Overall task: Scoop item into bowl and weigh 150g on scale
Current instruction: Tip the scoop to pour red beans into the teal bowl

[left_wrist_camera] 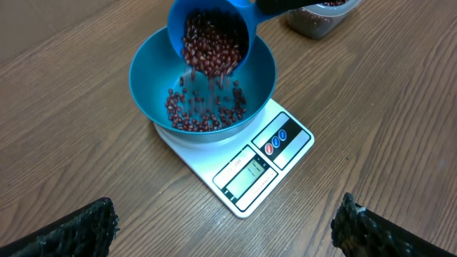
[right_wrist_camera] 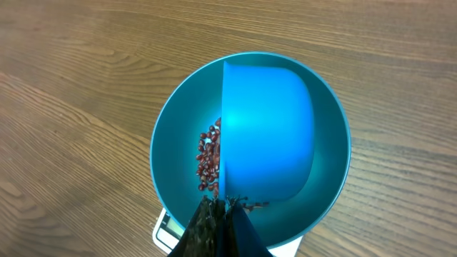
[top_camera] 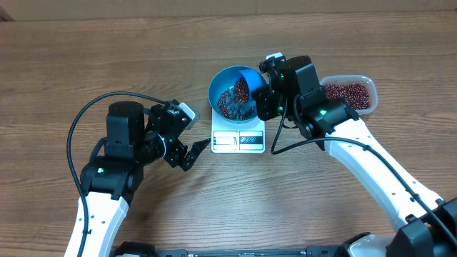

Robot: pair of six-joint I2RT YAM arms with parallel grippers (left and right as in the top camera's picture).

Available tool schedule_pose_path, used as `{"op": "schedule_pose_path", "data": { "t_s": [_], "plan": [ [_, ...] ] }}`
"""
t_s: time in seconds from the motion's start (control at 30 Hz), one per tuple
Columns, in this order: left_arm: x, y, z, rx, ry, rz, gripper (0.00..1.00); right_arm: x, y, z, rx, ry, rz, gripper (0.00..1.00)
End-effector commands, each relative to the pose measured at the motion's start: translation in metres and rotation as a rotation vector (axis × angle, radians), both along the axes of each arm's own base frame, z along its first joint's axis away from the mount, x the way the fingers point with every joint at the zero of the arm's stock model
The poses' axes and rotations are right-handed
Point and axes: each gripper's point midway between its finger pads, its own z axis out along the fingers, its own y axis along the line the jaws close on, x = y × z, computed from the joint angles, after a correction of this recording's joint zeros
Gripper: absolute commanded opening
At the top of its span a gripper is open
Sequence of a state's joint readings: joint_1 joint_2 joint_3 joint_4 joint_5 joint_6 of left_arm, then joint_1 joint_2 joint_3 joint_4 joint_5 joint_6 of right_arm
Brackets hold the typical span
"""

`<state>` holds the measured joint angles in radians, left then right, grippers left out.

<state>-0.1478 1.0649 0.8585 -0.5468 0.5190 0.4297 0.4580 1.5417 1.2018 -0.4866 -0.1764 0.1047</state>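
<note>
Right gripper (right_wrist_camera: 218, 230) pinches the blue scoop (left_wrist_camera: 211, 32), tilted over the teal bowl (left_wrist_camera: 146, 78) on the scale (left_wrist_camera: 250, 171), beans (left_wrist_camera: 203, 118) spilling in. More fill the clear tub (top_camera: 350, 93); left gripper (top_camera: 194, 152) gapes beside the scale.

- The tabletop (top_camera: 143, 57) is the only furniture in sight; it shows in all three views.
- Its surface is mid-brown wood grain with darker streaks and a few long wavy figures.
- In the overhead view the grain runs from the left edge to the right edge.
- In both wrist views the same grain runs at a slant.
- The light is soft and even and falls from above; shadows on the wood are short and blurred.
- A pale sheen lies on the wood toward the right side of the left wrist view.
- The surface looks smooth, with a slight gloss.
</note>
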Motion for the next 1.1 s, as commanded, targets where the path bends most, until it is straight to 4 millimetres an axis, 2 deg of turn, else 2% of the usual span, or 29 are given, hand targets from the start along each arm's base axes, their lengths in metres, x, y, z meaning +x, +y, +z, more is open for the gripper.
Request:
{"op": "schedule_pose_path", "data": {
  "t_s": [0.0,0.77,1.07],
  "plan": [
    [-0.0001,0.0023,-0.0004,0.009,-0.012,-0.004,0.99,-0.0007,0.0067,0.0182,-0.013,-0.079,0.054,0.04],
    [-0.0001,0.0023,-0.0004,0.009,-0.012,-0.004,0.99,0.0006,0.0101,0.0215,-0.143,-0.219,0.224,0.04],
    [-0.0001,0.0023,-0.0004,0.009,-0.012,-0.004,0.99,0.0005,0.0102,0.0214,-0.251,-0.315,0.353,0.04]
  ]
}}
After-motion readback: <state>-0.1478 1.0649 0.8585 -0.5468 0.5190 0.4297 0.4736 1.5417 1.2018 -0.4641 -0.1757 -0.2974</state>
